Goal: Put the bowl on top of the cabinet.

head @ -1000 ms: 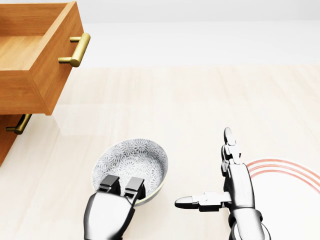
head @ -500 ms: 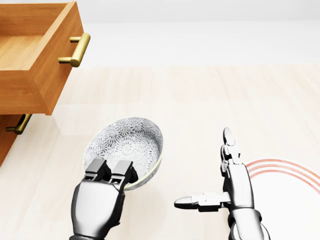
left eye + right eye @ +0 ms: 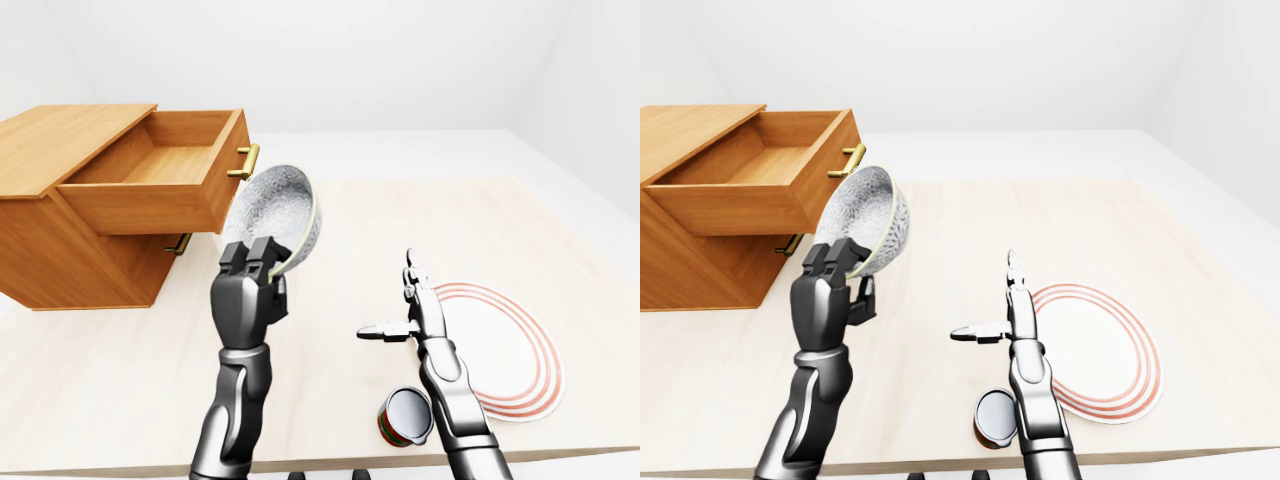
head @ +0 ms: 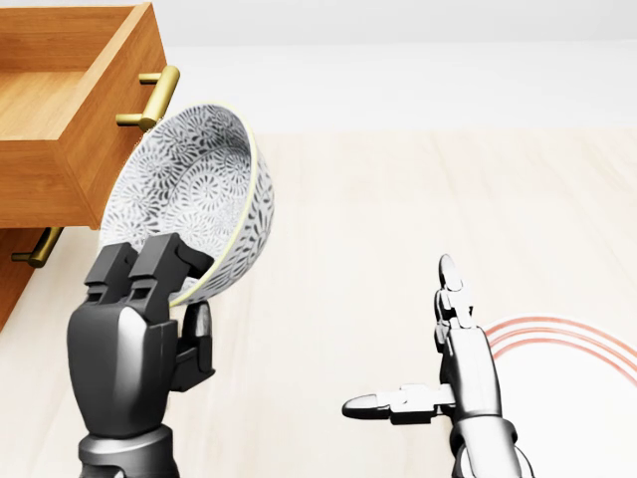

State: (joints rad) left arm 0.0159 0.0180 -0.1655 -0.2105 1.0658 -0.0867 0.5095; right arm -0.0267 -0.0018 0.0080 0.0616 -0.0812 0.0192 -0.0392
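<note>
A grey-and-white patterned bowl (image 4: pixel 194 194) hangs in the air, tilted steeply on its side, just right of the cabinet's open top drawer (image 3: pixel 160 175). My left hand (image 4: pixel 164 289) grips the bowl's lower rim, fingers inside and thumb outside. The wooden cabinet (image 3: pixel 70 135) stands at the left of the left-eye view, its flat top bare. My right hand (image 4: pixel 408 344) hovers over the table to the right with fingers spread, holding nothing.
A white plate with red rings (image 3: pixel 505 345) lies right of my right hand. A small can (image 3: pixel 405 415) stands upright near the table's bottom edge. The lower drawer's brass handle (image 3: pixel 180 243) shows beneath the open drawer.
My left hand has lifted the bowl off the table, up and leftward toward the drawer, tipping it steeply. The right hand has barely moved.
</note>
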